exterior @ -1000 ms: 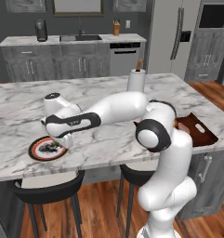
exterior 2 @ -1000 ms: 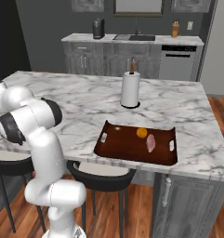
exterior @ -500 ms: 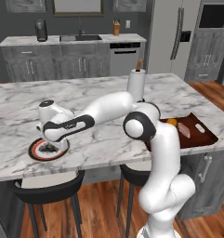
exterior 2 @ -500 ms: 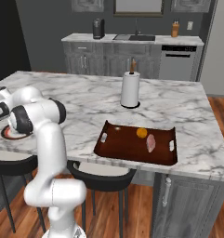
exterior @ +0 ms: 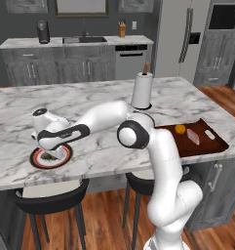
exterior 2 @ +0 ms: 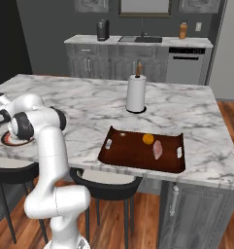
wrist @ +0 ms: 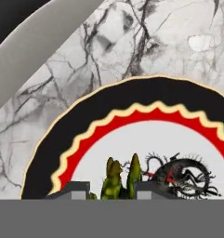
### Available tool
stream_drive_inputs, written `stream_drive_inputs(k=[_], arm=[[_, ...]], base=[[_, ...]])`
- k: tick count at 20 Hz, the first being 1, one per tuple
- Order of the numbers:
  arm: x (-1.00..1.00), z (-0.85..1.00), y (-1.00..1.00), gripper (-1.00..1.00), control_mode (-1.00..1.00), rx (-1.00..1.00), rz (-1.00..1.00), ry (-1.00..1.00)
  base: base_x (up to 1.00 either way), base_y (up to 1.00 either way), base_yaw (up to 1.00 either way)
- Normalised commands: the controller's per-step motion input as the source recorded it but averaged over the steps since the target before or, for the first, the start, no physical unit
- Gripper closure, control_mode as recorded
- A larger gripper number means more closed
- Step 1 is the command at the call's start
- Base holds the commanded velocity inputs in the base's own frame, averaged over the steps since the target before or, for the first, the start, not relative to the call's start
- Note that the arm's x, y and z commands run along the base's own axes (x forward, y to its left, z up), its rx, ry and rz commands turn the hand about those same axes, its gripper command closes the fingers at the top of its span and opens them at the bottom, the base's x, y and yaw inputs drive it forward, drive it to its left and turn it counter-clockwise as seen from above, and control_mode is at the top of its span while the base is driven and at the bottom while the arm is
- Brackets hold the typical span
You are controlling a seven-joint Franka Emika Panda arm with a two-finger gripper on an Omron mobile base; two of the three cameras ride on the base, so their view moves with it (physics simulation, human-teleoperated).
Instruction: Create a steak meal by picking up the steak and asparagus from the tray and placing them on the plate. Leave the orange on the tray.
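Note:
The round plate [exterior: 39,160] with dark edge, red ring and white centre lies at the counter's near left; its rim [wrist: 132,100] arches across the hand view. My gripper [exterior: 53,152] hangs low over it, and in the hand view my gripper [wrist: 111,190] is shut on the asparagus [wrist: 118,179], whose green tips stick up between the fingertips [wrist: 76,189] above the white centre. The steak [exterior: 193,136] and the orange [exterior: 180,129] lie on the dark reddish-brown tray [exterior: 206,146] at the right. From the right base view the plate [exterior 2: 14,141], tray [exterior 2: 133,158], steak [exterior 2: 158,149] and orange [exterior 2: 148,138] show too.
A paper towel roll [exterior: 142,91] stands upright behind the tray, mid-counter. Two dark stools [exterior: 50,195] sit under the counter's near edge. My arm stretches from the right across the counter to the plate. A back counter with sink runs along the wall.
The arm's elbow has swung left and folded closer to the plate. The hand has stayed over the plate and sunk a little, with the asparagus still in it.

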Motion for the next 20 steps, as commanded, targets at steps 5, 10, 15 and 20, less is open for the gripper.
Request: stream_drive_inputs(k=[5,10,15,20], arm=[[0.14,-0.22,0.01,1.00,-1.00,-0.01,0.01,0.00],[0.16,-0.21,0.09,1.00,-1.00,-0.02,0.01,0.00],[-0.18,-0.02,-0.18,-1.00,-1.00,0.00,0.00,-0.02],[-0.38,0.11,-0.52,-1.00,-1.00,0.00,-0.04,-0.12]], base=[[0.00,0.00,0.00],[0.00,0.00,0.00],[0.00,0.00,0.00],[0.00,0.00,0.00]])
